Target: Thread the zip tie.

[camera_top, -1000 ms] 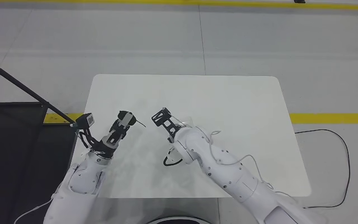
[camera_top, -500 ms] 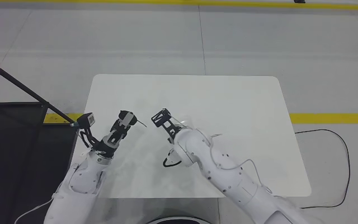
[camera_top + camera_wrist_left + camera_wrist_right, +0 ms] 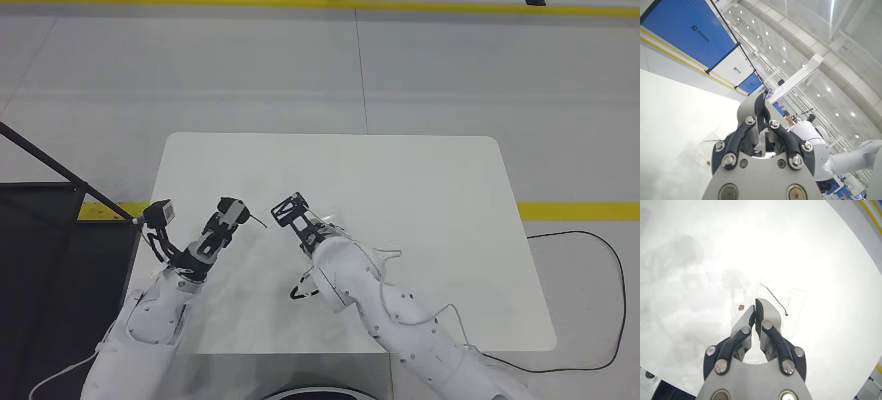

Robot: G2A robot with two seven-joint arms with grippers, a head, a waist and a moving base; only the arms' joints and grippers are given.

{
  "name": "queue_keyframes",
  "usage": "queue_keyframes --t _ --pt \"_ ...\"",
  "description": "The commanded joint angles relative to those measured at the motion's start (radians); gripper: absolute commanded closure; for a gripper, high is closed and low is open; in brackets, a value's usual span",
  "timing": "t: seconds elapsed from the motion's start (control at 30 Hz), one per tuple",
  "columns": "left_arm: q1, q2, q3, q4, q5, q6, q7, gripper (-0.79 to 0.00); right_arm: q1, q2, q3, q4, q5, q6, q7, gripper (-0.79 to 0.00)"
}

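Left claw (image 3: pixel 763 95): pinched shut on a thin black strand (image 3: pixel 257 218); holds it up over the white tabletop (image 3: pixel 430 180), loose end pointing toward the right claw (image 3: pixel 291 207).
Right claw: shut tight, nothing seen between the pads; hangs near the left claw, not touching it.
Zip tie: thin black plastic zip tie (image 3: pixel 774 299) with a tiny square head; lies flat on a clear sheet (image 3: pixel 797 306) of plastic on the tabletop, just past the right claw's tip.
Step in hand: looks like the very start; no loop made, no end pushed through a head yet.
Next move: likely calls for a firm pinch near each end, then lining up the thin tip very carefully with the tiny hole in the head.
Hard to make out: cannot tell if the black strand is a second zip tie or some other bit; a small dark piece pokes out at the pad tips in the left wrist view. Hole in the head too small to see.
Also there: small brown speck (image 3: pixel 741 307) on the tabletop beside the clear sheet.
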Motion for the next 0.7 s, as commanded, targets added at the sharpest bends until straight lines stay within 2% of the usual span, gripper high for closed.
queue_keyframes --t 0.0,0.1,0.23,0.43,0.5,0.67 --pt "-0.011 0.001 0.006 -0.009 0.019 0.015 -0.020 0.000 -0.045 0.010 0.016 -0.068 -0.063 -0.001 -0.023 0.000" --pt "-0.033 0.004 0.005 -0.015 0.030 0.044 -0.062 0.000 -0.114 0.028 0.046 -0.167 -0.131 -0.024 -0.046 0.000" --pt "-0.080 0.010 0.019 -0.028 0.025 0.087 -0.174 0.000 -0.247 0.059 0.099 -0.330 -0.221 -0.102 -0.108 0.000" --pt "-0.145 0.021 0.030 -0.029 0.072 0.165 -0.323 0.000 -0.418 0.101 0.169 -0.494 -0.259 -0.302 -0.258 0.000" --pt "-0.165 0.024 0.038 -0.028 0.109 0.182 -0.367 0.000 -0.427 0.103 0.173 -0.501 -0.258 -0.312 -0.265 0.000" --pt "-0.171 0.024 0.037 -0.031 0.135 0.204 -0.351 0.000 -0.427 0.103 0.173 -0.501 -0.258 -0.312 -0.265 0.000"
